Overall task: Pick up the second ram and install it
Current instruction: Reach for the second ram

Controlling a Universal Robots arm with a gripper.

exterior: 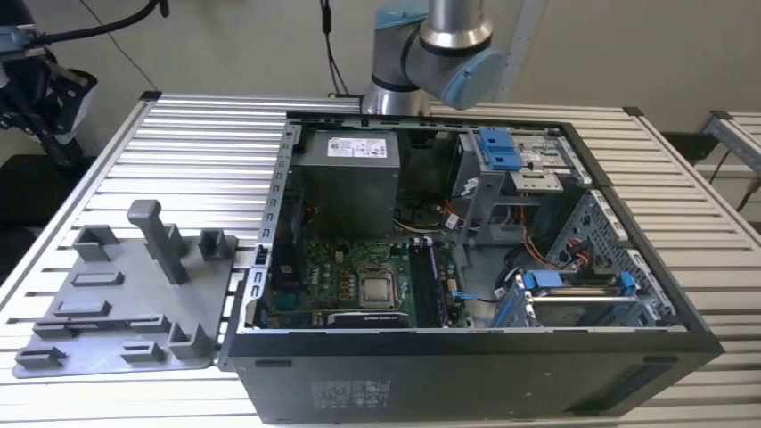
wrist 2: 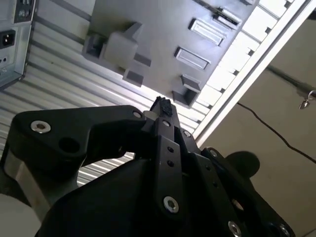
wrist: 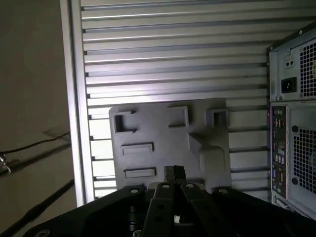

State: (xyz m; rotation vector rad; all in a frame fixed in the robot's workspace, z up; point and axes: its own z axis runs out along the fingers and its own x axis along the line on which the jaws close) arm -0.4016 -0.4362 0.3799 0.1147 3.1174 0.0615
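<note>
My pincer [wrist: 174,172], tips pinched together on nothing, hangs well above the grey fixture plate [wrist: 153,133] on the slatted worktop [exterior: 202,152], while what I judge to be the second ram [exterior: 426,285] stands slotted beside the processor [exterior: 378,288] inside the open computer case [exterior: 476,374], apparently seated there for installation.

One computer case [exterior: 452,379], one fixture plate [exterior: 119,325]

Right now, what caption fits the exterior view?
Open computer case on a slatted table, grey plate beside it, robot arm behind.
</note>
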